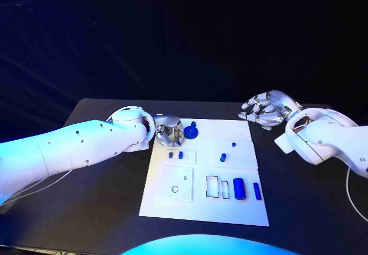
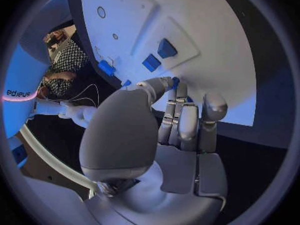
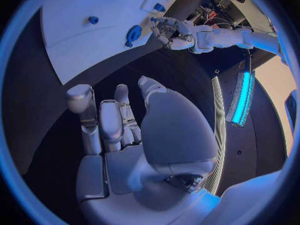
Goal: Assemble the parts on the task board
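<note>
The task board (image 1: pixel 201 210) looks like smooth matt white plastic; both hands' fingers (image 2: pixel 187 127) are satiny silver metal; the table (image 1: pixel 100 212) is matt black.

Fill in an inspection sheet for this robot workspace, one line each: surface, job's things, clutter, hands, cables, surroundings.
Surface: black table, carrying the white task board.
Job's things: round blue part at the board's far edge; small blue parts left of centre; blue cylinder near the right edge.
Clutter: nothing seen.
Hands: left hand at the round blue part, grip unclear; right hand above the table beyond the board's far right corner, holding nothing.
Cables: white cable by the right arm.
Surroundings: dark backdrop.
</note>
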